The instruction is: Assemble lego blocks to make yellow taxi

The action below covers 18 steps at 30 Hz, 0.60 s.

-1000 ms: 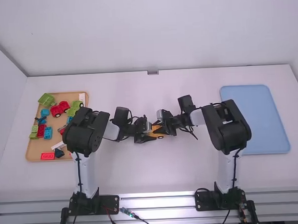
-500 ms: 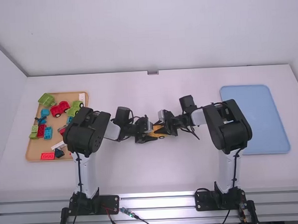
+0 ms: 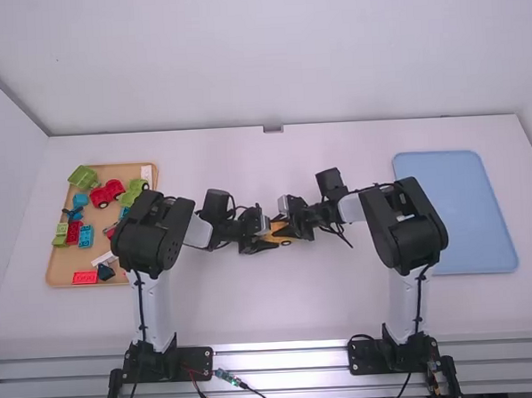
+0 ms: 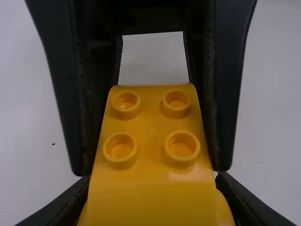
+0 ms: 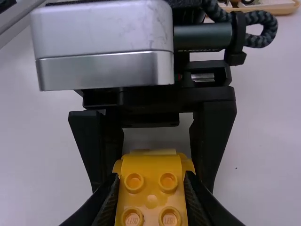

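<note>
Yellow taxi [image 4: 150, 193] sits pinched by your left gripper [image 4: 151, 179] and your right gripper [image 5: 151, 175], so level both and press straight, no twisting!

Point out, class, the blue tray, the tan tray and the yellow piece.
Blue tray [image 3: 454, 211]: high view, on its flat bottom.
Tan tray [image 3: 61, 267]: high view, on a bare patch of its floor.
Yellow piece [image 4: 150, 134]: left wrist view, on its studded top.

A wide white counter [image 3: 254, 307] stretches out in front of me. A tan tray [image 3: 61, 266] with rounded corners lies flat toward its left end, and a pale blue tray [image 3: 458, 211], flat too, lies toward the right end, the two well apart.
</note>
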{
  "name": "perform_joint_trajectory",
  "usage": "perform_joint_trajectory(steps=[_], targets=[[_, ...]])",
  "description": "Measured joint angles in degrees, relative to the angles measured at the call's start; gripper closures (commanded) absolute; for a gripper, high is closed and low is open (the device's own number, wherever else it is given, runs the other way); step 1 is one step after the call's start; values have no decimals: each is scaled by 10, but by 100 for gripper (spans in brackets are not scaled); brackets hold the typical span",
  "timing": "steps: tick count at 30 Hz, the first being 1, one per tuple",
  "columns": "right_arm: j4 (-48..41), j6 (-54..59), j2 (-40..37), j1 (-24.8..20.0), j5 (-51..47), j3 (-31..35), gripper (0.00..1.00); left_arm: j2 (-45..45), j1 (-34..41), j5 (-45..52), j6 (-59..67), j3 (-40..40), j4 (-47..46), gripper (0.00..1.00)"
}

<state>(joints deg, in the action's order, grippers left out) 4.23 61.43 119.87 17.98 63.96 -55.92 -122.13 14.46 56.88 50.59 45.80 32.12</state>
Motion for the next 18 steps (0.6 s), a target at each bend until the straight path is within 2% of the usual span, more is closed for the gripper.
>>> perform_joint_trajectory(steps=[2, 3, 4, 5, 6, 7, 8, 9, 10, 18], targets=[[-2, 0, 0, 0, 0, -1, 91, 0, 0, 0, 0, 0, 0, 98], [-1, 0, 0, 0, 0, -1, 80, 0, 0, 0, 0, 0, 0, 98], [-1, 0, 0, 0, 0, -1, 80, 0, 0, 0, 0, 0, 0, 98], [-1, 1, 0, 0, 1, -1, 68, 0, 0, 0, 0, 0, 0, 98], [-1, 1, 0, 0, 2, -1, 63, 0, 0, 0, 0, 0, 0, 98], [-3, 3, 0, 0, 0, -1, 51, 0, 0, 0, 0, 0, 0, 98], [-12, 3, 1, 2, 0, 0, 31, 0, 2, -3, -1, 0, 1, 98], [-13, 3, 1, 2, 0, 0, 26, 0, 2, -3, -2, 0, 1, 98], [-22, 2, 2, 4, 3, 2, 2, 0, 3, -5, -4, 1, 3, 98], [-61, 33, -10, -5, 17, 2, 1, 0, 4, -14, -11, 6, 1, 98]])
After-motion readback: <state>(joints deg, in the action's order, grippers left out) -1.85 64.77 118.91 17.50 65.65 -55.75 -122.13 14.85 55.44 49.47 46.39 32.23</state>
